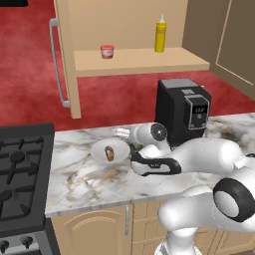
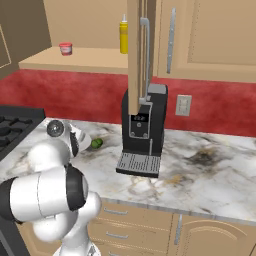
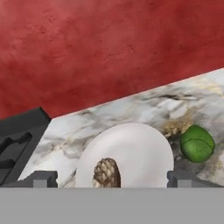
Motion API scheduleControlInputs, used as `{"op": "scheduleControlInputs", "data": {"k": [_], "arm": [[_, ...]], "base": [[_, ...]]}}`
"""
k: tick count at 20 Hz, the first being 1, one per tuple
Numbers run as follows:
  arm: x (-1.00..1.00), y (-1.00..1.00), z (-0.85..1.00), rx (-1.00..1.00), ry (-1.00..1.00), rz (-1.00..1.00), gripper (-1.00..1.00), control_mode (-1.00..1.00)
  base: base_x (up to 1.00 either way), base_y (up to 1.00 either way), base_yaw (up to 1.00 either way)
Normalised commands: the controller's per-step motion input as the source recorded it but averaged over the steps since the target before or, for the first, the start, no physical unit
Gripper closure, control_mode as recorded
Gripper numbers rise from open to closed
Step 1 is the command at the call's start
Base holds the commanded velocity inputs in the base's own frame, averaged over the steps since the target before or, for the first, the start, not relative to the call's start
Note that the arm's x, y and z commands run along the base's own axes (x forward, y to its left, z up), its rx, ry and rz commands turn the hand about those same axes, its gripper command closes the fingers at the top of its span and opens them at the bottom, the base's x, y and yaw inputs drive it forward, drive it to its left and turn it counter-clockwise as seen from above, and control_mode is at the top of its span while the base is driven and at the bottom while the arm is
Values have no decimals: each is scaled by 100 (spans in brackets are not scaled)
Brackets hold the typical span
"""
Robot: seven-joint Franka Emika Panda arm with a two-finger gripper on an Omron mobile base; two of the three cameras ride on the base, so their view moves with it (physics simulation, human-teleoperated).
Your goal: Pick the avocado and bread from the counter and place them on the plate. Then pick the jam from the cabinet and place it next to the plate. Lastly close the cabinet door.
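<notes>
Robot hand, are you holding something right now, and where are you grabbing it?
Nothing is held. The gripper is open above the plate, where the bread already lies; the avocado sits on the counter beside it.

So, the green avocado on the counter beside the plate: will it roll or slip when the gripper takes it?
The avocado looks round and smooth, so it would probably roll if nudged on the flat counter. Its glossy, curved skin may slip between narrow fingertips. It lies just off the plate rim, so a sideways push might knock it against the rim.
</notes>
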Motion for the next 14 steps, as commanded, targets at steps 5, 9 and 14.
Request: {"op": "scheduleControlInputs", "data": {"k": [5,9,14], "arm": [[6,-1,45,-2,52,-17,-100,-100],[8,-4,-9,-3,15,-19,-100,-100],[14,-24,-45,0,10,-13,-100,-100]], "base": [[0,0,0],[0,0,0],[0,0,0]]}}
